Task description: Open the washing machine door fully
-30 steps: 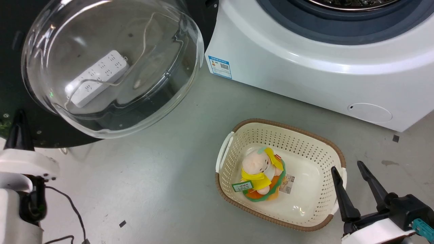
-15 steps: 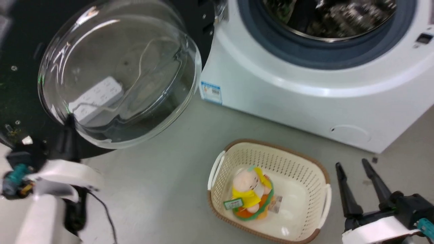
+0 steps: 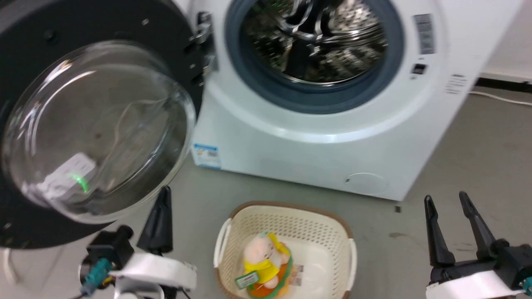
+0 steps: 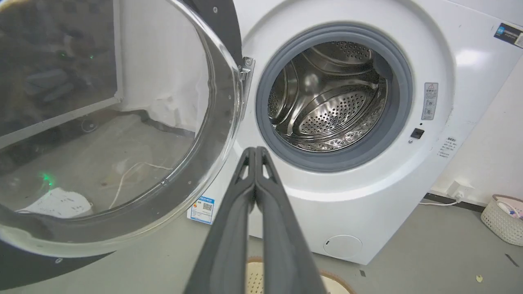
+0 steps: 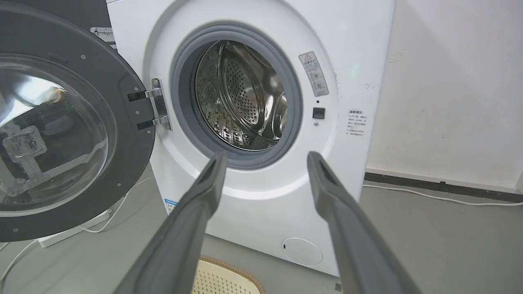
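Black and glossy, the door [image 3: 95,124] stands swung out to the left of the washer [image 3: 299,153], held by a metal hinge [image 3: 203,37] at the left edge of the opening. Its clear glass bowl bulges toward the robot. Through the glass a white power strip [image 3: 66,180] with a green light shows on the floor behind. The opening is uncovered: a grey-blue ring [image 3: 307,99] surrounds the steel drum [image 3: 316,41], and a blue sticker [image 3: 206,154] sits at the washer's lower left corner.

The left gripper [image 3: 165,195] has its two fingers pressed together with nothing between them. In the left wrist view they point at the washer front, between the door's rim and the opening, clear of both. The right gripper [image 3: 445,198] hangs low on the right, fingers spread and empty, well apart from the washer.

On the floor between the grippers lies a cream basket [image 3: 286,206] with a plush toy [image 3: 266,265] inside.
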{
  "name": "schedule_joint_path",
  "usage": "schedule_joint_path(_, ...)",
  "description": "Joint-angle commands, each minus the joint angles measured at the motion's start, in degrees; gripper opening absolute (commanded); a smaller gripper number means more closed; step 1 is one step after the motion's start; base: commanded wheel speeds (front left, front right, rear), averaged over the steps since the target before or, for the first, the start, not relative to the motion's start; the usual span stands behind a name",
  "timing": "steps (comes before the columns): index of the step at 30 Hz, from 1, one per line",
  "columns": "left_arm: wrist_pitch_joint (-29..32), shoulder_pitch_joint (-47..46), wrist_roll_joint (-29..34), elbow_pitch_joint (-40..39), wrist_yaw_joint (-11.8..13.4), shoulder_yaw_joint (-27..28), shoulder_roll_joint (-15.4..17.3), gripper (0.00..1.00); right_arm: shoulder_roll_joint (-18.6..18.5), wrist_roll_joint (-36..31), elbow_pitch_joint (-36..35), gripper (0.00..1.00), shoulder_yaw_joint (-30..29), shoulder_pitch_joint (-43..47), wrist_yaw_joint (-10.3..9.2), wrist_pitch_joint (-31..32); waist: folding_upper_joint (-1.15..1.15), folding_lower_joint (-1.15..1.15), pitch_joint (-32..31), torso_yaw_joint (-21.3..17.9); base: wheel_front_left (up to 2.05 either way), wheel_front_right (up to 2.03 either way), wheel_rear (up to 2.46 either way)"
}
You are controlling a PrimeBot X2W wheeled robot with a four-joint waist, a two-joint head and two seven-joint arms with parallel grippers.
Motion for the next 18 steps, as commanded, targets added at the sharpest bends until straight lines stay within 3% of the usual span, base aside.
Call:
schedule_joint_path(1, -0.29, 1.49, 0.87, -0.75, -0.05, -0.53, -0.42, 0.00, 0.59, -0.51, -0.38, 1.00, -0.26, 0.99, 0.06, -0.25, 0.00, 0.01, -2.03, -3.24, 0.00, 0.00, 0.00)
schedule_joint_path(7, -0.30, 4.92, 3.48, -1.56, -0.10, -1.74, -1.83, 0.00, 1.36, -1.28, 0.46, 1.00, -1.00, 2.67, 0.06, -0.26, 0.00, 0.01, -2.76, -7.02, 0.00, 0.00, 0.00)
schedule_joint_path(8, -0.30, 5.36, 3.98, -1.59, 0.04, -1.85, -2.00, 0.06, 1.44, -1.44, 0.67, 1.00, -1.08, 2.84, 0.06, -0.26, 0.00, 0.01, -2.77, -7.48, 0.00, 0.00, 0.00)
schedule_joint_path(9, -0.31, 5.80, 4.35, -1.49, 0.27, -1.88, -2.21, 0.49, 1.53, -1.48, 0.80, 1.00, -1.21, 2.98, 0.06, -0.26, 0.00, 0.01, -2.74, -7.87, 0.00, 0.00, 0.00)
schedule_joint_path(10, -0.31, 6.25, 4.55, -1.11, 0.50, -1.96, -2.42, 1.00, 1.61, -1.45, 0.88, 1.00, -1.25, 3.07, 0.06, -0.26, 0.00, 0.01, -2.73, -8.25, 0.00, 0.00, 0.00)
schedule_joint_path(18, -0.31, 7.44, 7.90, -1.45, 1.37, -1.80, -3.16, 1.00, 2.01, -1.41, 1.12, 1.00, -1.09, 3.29, 0.06, -0.26, 0.00, 0.01, -2.30, -9.79, 0.00, 0.00, 0.00)
